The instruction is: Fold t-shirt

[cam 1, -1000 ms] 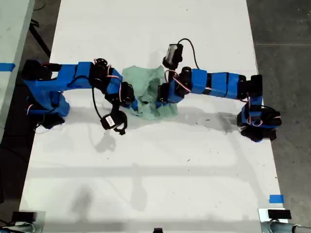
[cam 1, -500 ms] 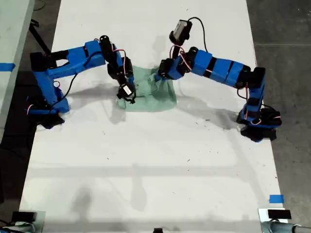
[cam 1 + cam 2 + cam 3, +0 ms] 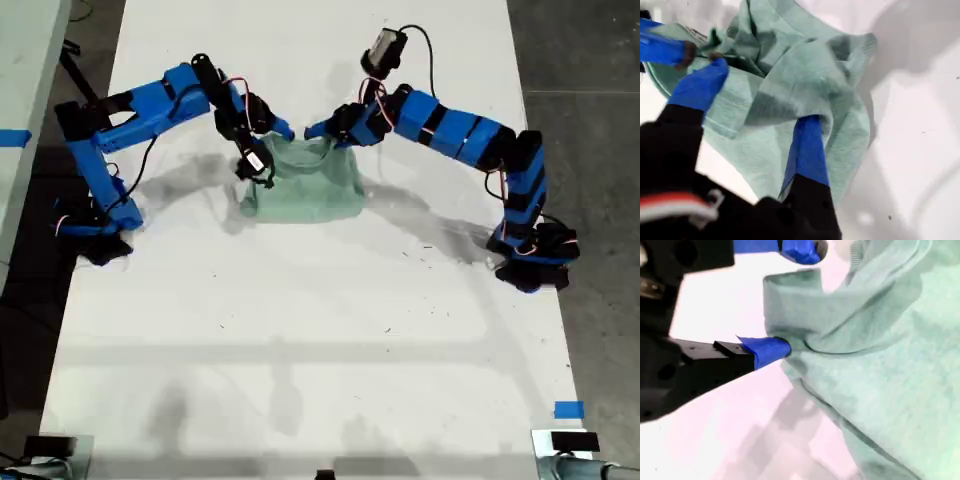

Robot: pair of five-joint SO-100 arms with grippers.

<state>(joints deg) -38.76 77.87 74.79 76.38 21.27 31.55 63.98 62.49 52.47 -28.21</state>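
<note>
The pale mint-green t-shirt (image 3: 305,190) lies bunched in a rough rectangle on the white table (image 3: 300,340), in the upper middle of the exterior view. Both grippers meet at its far edge. My first gripper (image 3: 318,130) comes in from the exterior view's right. In its wrist view the fingers (image 3: 807,145) stand apart and open, with fabric (image 3: 805,80) draped over one. My second gripper (image 3: 280,133) comes in from the exterior view's left. It (image 3: 790,300) is open too, and a fold of the t-shirt (image 3: 880,370) sits between its jaws.
The arm bases stand at the table's sides, one (image 3: 95,225) at the exterior view's left and one (image 3: 530,255) at its right. Blue tape (image 3: 568,409) marks the near right corner in the exterior view. Dark floor (image 3: 590,60) flanks the table.
Both arms swung toward the top of the exterior view, dragging the t-shirt's edge with them. The t-shirt now lies flatter and more spread than a second ago.
</note>
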